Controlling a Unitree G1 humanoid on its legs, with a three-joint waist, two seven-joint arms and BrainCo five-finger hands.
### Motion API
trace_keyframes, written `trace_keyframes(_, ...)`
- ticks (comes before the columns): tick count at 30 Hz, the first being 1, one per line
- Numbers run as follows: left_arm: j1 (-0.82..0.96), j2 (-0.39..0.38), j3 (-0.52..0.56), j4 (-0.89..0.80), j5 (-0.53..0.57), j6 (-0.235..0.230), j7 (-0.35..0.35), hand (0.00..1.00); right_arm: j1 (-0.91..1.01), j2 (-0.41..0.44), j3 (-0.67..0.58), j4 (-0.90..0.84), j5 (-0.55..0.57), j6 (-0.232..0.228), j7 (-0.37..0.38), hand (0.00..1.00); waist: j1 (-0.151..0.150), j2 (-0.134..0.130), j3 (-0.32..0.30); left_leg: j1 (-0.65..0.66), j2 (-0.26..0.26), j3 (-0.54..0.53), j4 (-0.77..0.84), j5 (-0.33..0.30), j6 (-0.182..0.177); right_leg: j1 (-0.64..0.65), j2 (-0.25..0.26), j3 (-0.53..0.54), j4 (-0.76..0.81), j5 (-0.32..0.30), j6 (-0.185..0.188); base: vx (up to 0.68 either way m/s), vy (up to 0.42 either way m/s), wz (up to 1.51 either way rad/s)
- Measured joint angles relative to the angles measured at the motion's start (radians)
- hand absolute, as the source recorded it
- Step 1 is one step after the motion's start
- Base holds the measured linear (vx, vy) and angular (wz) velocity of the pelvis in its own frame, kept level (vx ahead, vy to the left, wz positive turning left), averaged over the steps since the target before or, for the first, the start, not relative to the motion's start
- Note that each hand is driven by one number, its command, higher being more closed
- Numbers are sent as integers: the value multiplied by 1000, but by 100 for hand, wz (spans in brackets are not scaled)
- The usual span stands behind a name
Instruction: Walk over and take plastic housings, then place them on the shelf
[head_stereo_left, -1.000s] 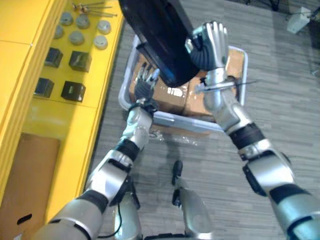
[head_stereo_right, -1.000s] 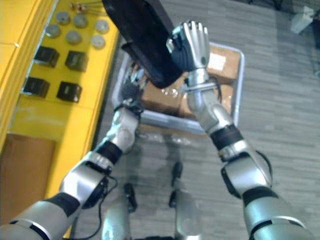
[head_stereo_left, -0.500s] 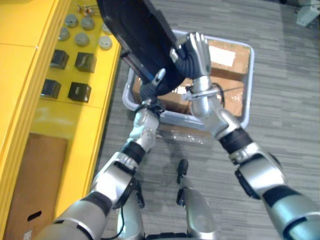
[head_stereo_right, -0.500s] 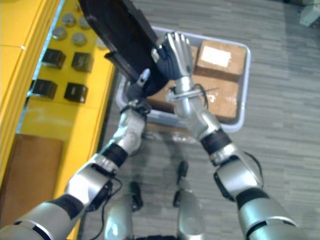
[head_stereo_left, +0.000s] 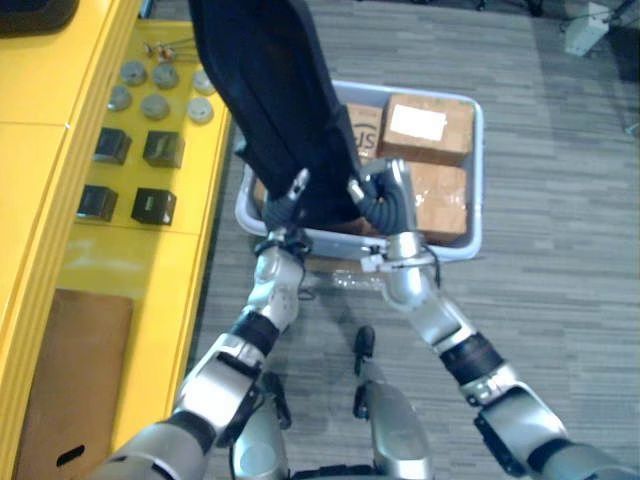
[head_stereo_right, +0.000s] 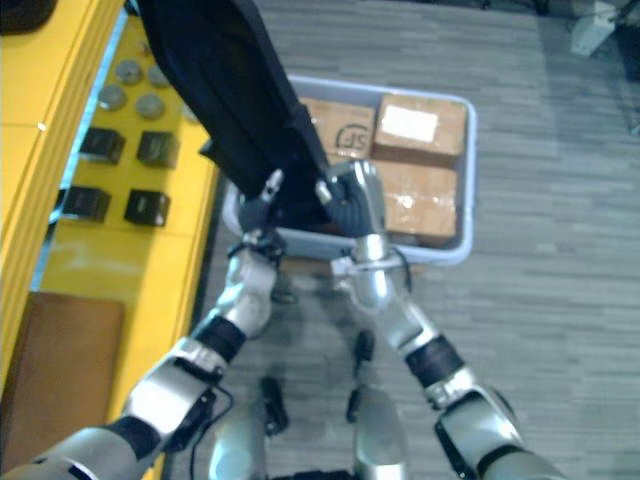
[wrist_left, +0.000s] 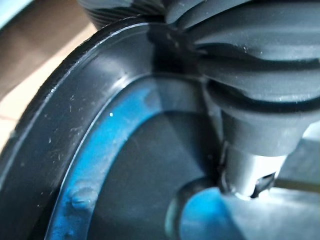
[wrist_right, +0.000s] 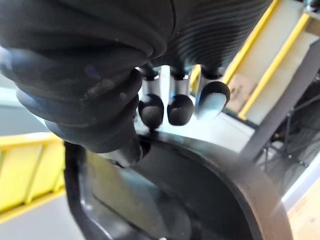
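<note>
A big black plastic housing (head_stereo_left: 275, 100) stands tilted in the air in front of me, over the left end of a grey bin (head_stereo_left: 470, 240). Both hands grip its lower end. My left hand (head_stereo_left: 283, 205) sits at the lower left rim, one finger sticking up along the edge. My right hand (head_stereo_left: 385, 200) is at the lower right, its fingertips (wrist_right: 179, 107) hooked over the housing's thick rim (wrist_right: 200, 185). The left wrist view looks into the housing's hollow inside (wrist_left: 100, 165).
The bin holds several cardboard boxes (head_stereo_left: 420, 125). A yellow shelf (head_stereo_left: 60, 200) runs along my left, carrying small black boxes (head_stereo_left: 152, 205) and grey round parts (head_stereo_left: 155, 105). Grey floor lies to the right.
The housing has swung more upright and lower. My left hand went from open under it to curled on its lower rim. The right hand came down with it. The camera shifted.
</note>
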Motion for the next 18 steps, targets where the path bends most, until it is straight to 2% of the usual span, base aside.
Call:
trace_keyframes(3,68,2,3,0,-2,-5,-43,100,65,7,25,0,-1,-15,-1,100,5,1,-53,11,-3,1,-16,0,0,5,-1,-1,-1,-4,0,5,52,0)
trace_keyframes(4,89,1,2,0,-2,-8,-56,100,86,14,27,0,0,-15,-1,0,11,0,-71,17,-3,4,-22,0,0,6,-1,0,-1,-4,0,24,61,-5)
trace_keyframes(9,220,5,1,-51,34,-15,-75,100,174,42,67,-2,0,-35,-1,0,18,0,-144,64,-4,8,-45,1,0,44,-6,-3,-2,-16,5,1,42,-1)
trace_keyframes(12,270,26,6,-104,144,-15,-25,100,233,43,77,-1,9,-54,-1,0,33,-2,-162,94,-4,2,-55,2,-1,73,-6,-11,-11,-29,6,-30,17,4)
trace_keyframes(15,300,32,17,-180,307,-19,96,100,291,39,89,2,41,-53,-2,0,46,-9,-193,98,-6,-9,-73,13,-5,77,-7,-28,-11,-46,2,-17,-14,12)
trace_keyframes(18,350,45,46,-292,608,-21,306,100,301,50,88,-7,89,-55,-13,0,47,-14,-213,112,-7,-16,-98,26,-9,84,-5,-36,-11,-48,1,20,-13,7)
